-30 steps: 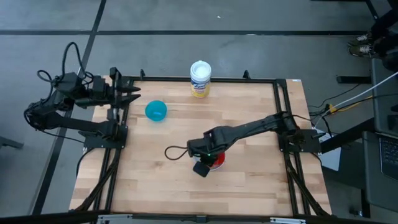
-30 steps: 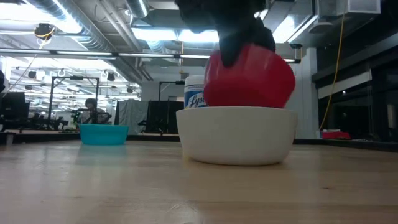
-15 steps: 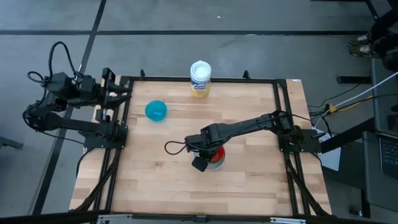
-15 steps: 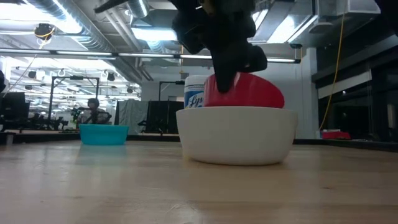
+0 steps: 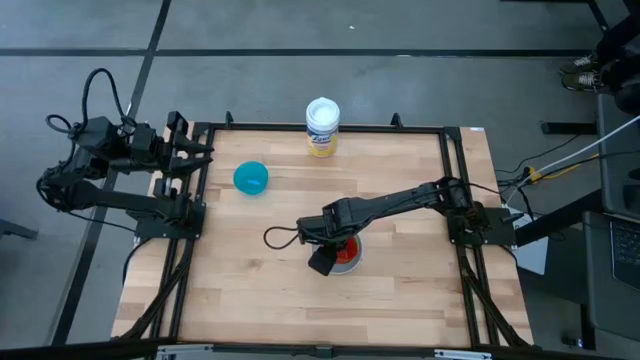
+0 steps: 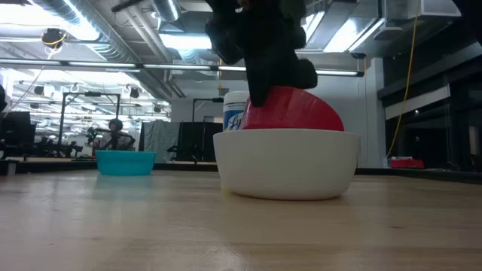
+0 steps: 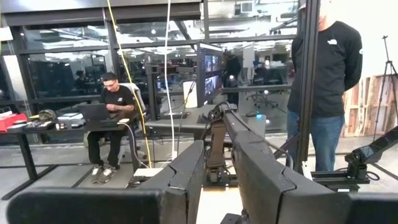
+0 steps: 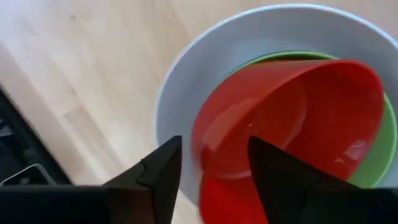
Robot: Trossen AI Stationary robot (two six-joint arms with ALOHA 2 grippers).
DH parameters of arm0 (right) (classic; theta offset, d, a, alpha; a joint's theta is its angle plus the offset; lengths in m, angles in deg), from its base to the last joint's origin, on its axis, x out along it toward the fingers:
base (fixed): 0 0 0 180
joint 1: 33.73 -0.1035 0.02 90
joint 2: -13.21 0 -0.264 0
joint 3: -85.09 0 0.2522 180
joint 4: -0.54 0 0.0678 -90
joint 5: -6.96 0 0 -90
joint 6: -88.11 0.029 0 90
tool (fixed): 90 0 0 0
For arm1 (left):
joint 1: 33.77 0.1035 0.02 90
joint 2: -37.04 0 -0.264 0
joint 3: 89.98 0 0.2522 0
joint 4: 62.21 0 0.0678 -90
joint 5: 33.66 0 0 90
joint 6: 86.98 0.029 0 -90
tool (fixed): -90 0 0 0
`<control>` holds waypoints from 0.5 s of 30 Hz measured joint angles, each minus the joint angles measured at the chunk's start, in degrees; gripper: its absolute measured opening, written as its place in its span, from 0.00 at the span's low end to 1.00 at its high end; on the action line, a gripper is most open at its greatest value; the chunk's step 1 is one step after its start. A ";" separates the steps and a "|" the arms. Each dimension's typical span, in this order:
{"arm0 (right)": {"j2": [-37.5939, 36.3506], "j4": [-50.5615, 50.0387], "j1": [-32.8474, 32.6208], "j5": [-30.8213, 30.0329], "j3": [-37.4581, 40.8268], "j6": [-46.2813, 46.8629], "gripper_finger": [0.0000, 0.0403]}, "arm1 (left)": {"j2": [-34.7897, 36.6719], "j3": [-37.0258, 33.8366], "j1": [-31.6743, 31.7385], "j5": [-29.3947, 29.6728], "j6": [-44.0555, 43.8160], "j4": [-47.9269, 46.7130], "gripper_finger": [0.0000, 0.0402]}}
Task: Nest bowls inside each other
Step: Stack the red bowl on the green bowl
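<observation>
A white bowl [image 6: 286,165] stands on the table near its middle. In it sits a green bowl [image 8: 379,149], and a red bowl [image 8: 286,112] lies tilted in the green one, one side of its rim raised above the white rim [image 6: 301,113]. My right gripper [image 8: 214,146] points down over the red bowl, open, with the raised rim in the gap between its fingers. A teal bowl [image 5: 251,178] rests on its base at the far left. My left gripper [image 5: 200,152] waits at the table's left edge, fingers a little apart. My right gripper comes from above with its open fingers [image 8: 161,168] on either side of the red bowl's raised rim [image 8: 202,162]. I cannot tell whether either finger touches it. The red bowl leans in the green bowl, inside the white one.
A white canister with a yellow label [image 5: 322,126] stands at the table's far edge, behind the white bowl in the low view [image 6: 235,113]. A black frame [image 5: 455,180] runs along the table's sides. People show in the room beyond.
My right gripper has gone down with the red bowl. The bowl, held mostly above the white bowl before, now lies inside it, tilted, with only its upper part above the white rim.
</observation>
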 joint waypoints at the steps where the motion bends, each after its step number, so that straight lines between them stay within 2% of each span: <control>1: 0.00 0.34 0.02 -0.10 0.85 0.09 0.47 | 0.02 0.00 0.00 0.03 -0.02 0.00 0.24; 4: 0.00 0.82 -0.14 -0.04 3.85 0.51 0.43 | -0.01 -0.01 0.00 0.81 -0.02 -0.20 0.24; 8: 0.00 3.56 -0.46 0.48 6.06 0.43 0.26 | -0.01 0.00 0.00 1.29 -0.01 -0.49 0.24; 11: 0.02 8.16 -0.22 3.21 6.38 0.19 0.10 | -0.01 -0.01 0.00 1.32 -0.03 -0.68 0.24; 13: 0.00 11.97 0.01 5.25 6.36 0.27 0.04 | -0.01 0.00 0.00 1.57 -0.31 -1.14 0.24; 15: -0.02 14.55 0.17 6.05 6.18 1.02 0.03 | -0.01 -0.02 0.00 2.05 -0.37 -1.61 0.24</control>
